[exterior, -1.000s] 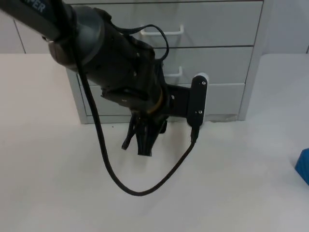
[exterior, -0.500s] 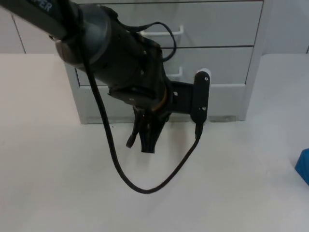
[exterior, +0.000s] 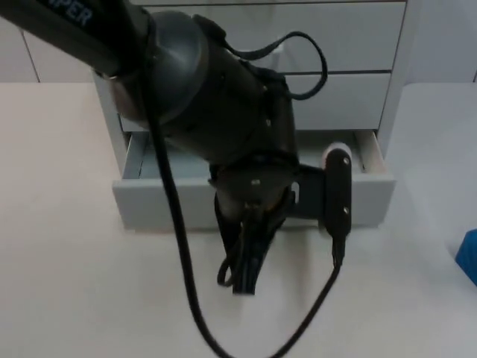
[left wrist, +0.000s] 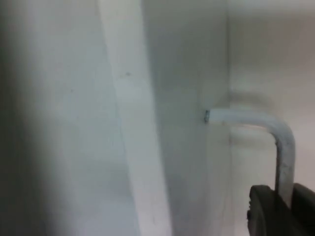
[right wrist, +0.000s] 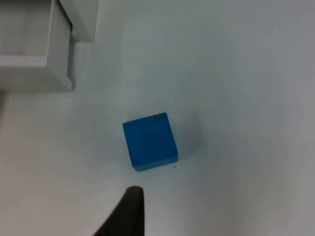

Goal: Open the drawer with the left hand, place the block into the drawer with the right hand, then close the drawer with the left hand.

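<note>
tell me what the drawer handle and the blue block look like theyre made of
Drawer handle: a thin bent rod, pale and smooth, probably painted metal wire, though plastic is possible. The left tool sits at it.

Blue block: solid, evenly coloured, matte faces with crisp edges and no glare; likely painted wood or foam. The pictures cannot settle which.

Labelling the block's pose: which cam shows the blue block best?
The right wrist view: the whole blue block sits unobstructed on the table, near the opened drawer. The top view catches just a sliver of it at the frame edge. The left wrist view faces the drawer handle.
</note>
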`<action>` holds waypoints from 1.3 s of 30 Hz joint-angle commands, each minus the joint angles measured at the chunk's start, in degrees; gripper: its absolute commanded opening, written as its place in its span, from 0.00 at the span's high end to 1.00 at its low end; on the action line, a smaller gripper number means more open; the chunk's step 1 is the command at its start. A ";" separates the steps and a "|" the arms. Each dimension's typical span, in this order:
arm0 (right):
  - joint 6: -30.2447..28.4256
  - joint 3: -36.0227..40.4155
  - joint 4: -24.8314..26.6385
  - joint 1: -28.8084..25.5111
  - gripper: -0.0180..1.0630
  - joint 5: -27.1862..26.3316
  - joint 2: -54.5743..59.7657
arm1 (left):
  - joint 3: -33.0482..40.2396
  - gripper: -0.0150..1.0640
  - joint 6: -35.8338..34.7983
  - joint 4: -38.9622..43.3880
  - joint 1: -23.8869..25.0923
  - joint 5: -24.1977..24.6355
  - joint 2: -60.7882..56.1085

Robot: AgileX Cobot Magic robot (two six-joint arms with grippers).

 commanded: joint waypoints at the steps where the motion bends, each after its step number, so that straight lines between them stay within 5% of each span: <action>1: 0.24 -0.20 -0.18 -0.34 0.01 -0.11 -0.21 | 2.94 0.99 2.07 -4.96 -3.05 -0.85 -1.32; 14: 0.24 -0.20 -0.18 -0.34 0.01 0.04 -0.21 | 8.47 0.99 1.86 -10.24 -8.76 0.44 -3.31; 34: 0.24 -0.20 -0.07 -0.34 0.01 0.01 -0.21 | 8.46 0.99 6.71 -14.67 -8.86 0.83 -3.19; 37: 0.24 -0.20 -0.07 -0.34 0.01 0.01 -0.21 | 8.46 0.95 6.70 -14.56 -8.86 0.83 -3.19; 39: 0.24 -0.20 0.04 -0.34 0.01 0.01 -0.21 | 8.46 0.84 6.70 -14.56 -8.86 0.83 -3.19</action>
